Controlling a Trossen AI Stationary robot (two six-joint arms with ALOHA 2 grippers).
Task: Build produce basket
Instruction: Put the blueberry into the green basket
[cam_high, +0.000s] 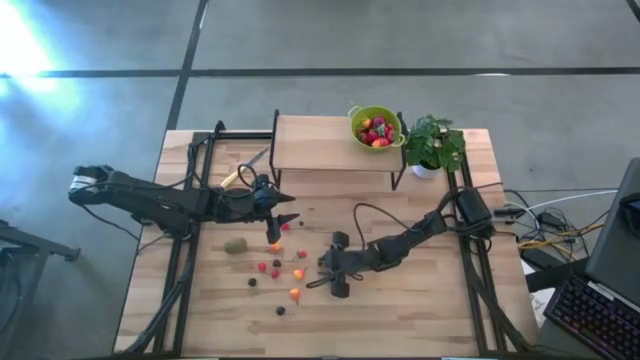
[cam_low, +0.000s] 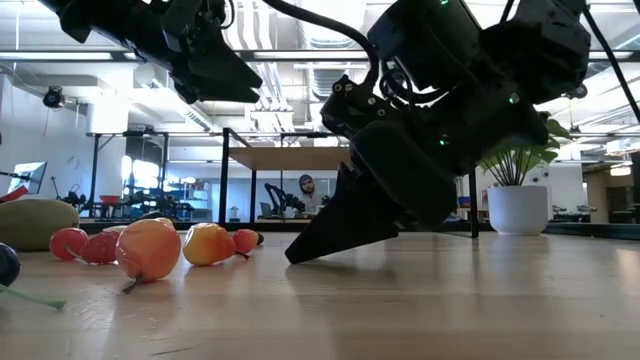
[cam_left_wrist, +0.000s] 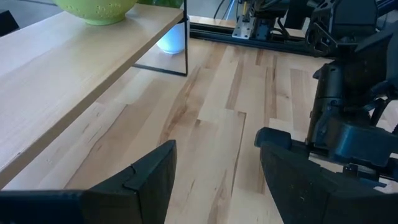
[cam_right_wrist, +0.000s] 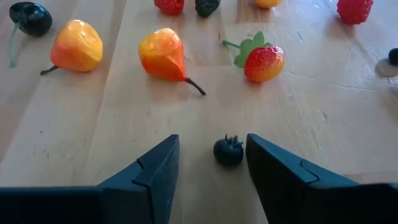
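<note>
Small dark berry (cam_right_wrist: 228, 151) sits between our right tool's (cam_right_wrist: 211, 163) parted fingers; we should centre, lower to surface (cam_right_wrist: 124, 124), close gently. Left tool (cam_left_wrist: 214, 168) parted, empty.

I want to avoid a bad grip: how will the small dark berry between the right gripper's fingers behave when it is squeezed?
The small dark berry looks round and glossy, so it may roll or slip sideways if the right gripper closes off-centre. It is tiny beside the fingers, so probably very light and easily flicked away. It lies on the flat wooden table, with nothing to stop it.
</note>
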